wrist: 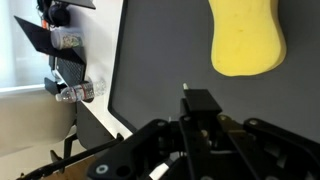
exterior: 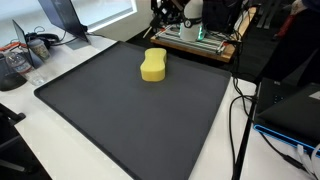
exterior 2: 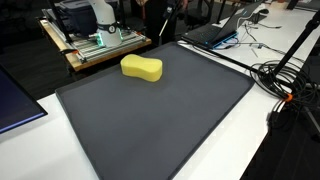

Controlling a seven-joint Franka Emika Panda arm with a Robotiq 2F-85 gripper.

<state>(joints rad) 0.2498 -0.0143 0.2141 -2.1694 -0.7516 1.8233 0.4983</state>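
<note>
Sponge yellow, lying on dark mat; gripper clenched, holding a thin pale stick, apart from it.

You are facing a large dark-grey mat lying on a white tabletop; black cables are trailing beside it.

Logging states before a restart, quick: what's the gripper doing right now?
Gripper: closed, holding a thin pale stick; the yellow sponge lies apart from it.

Sponge: yellow foam, matt, finely porous. Mat: dark grey, matt, smooth. Bench: white, smooth. Tool: black matt plastic.
</note>
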